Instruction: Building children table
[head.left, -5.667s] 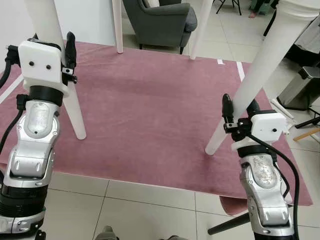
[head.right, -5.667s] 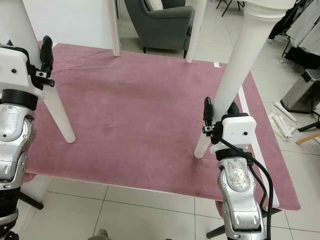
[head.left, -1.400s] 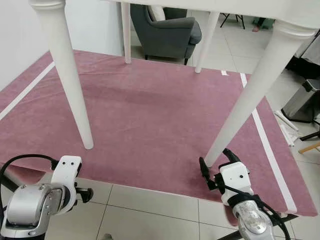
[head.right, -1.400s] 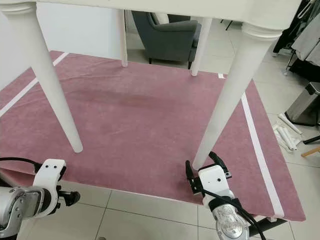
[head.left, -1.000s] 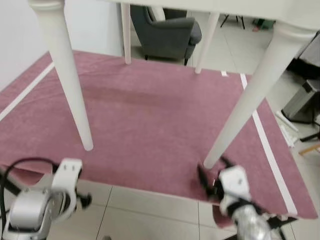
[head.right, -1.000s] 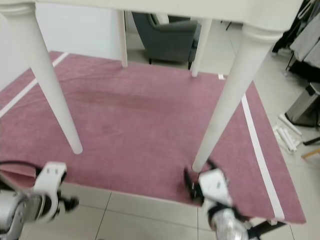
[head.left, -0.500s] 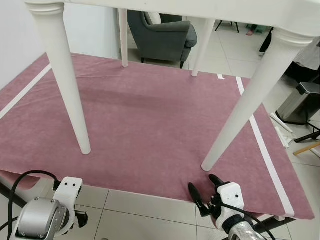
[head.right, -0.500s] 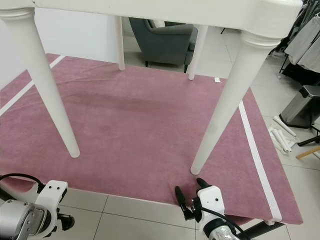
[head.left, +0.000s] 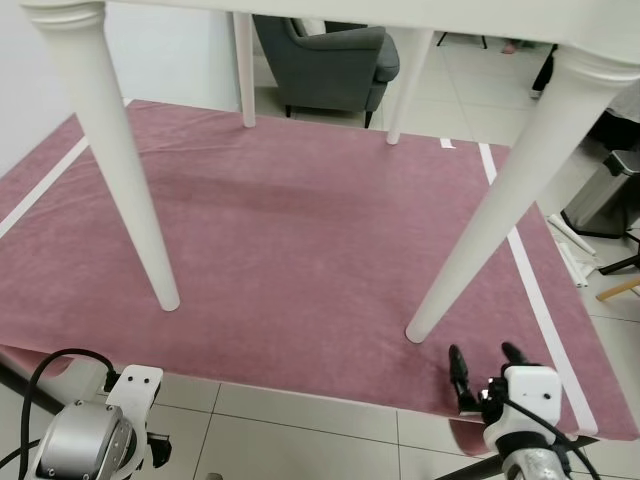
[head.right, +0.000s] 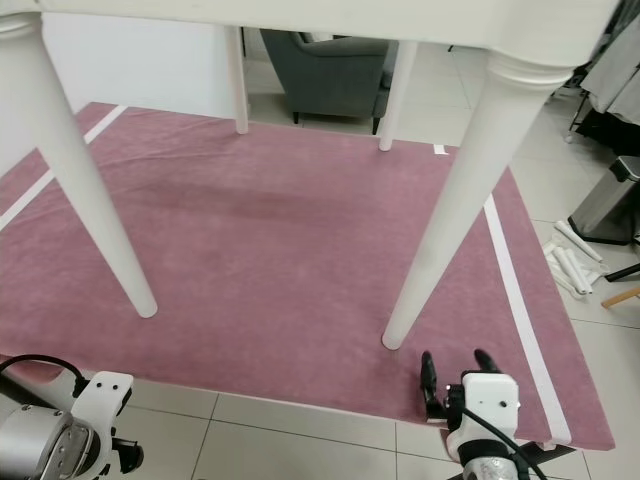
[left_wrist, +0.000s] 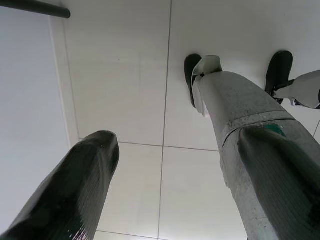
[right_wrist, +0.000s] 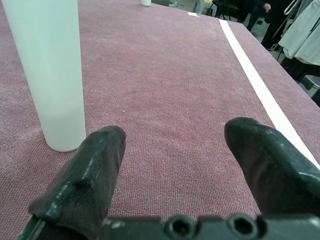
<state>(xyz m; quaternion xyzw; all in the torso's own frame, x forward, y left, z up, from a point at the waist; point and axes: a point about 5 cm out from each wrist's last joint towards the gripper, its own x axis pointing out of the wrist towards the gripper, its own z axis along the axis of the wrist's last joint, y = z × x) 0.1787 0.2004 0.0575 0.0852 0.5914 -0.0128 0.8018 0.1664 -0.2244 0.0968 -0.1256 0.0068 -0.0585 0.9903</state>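
Down at the floor's left, the left gripper (left_wrist: 165, 165) hangs spread and empty over white tiles (left_wrist: 125, 75). Centre, the white wooden children's table (head.left: 95, 130) stands on 4 legs on the pink rug (head.left: 300, 230). Rightward, the right gripper (right_wrist: 175, 155) gapes empty beside 1 leg (right_wrist: 52, 75); a grey armchair (head.left: 325, 50) sits beyond.

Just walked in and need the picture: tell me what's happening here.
A white wooden children's table stands upright on four legs on a mauve rug. The robot holds nothing: its right gripper hovers open, low beside the near right leg, and its left gripper, also open, points at the tiled floor.
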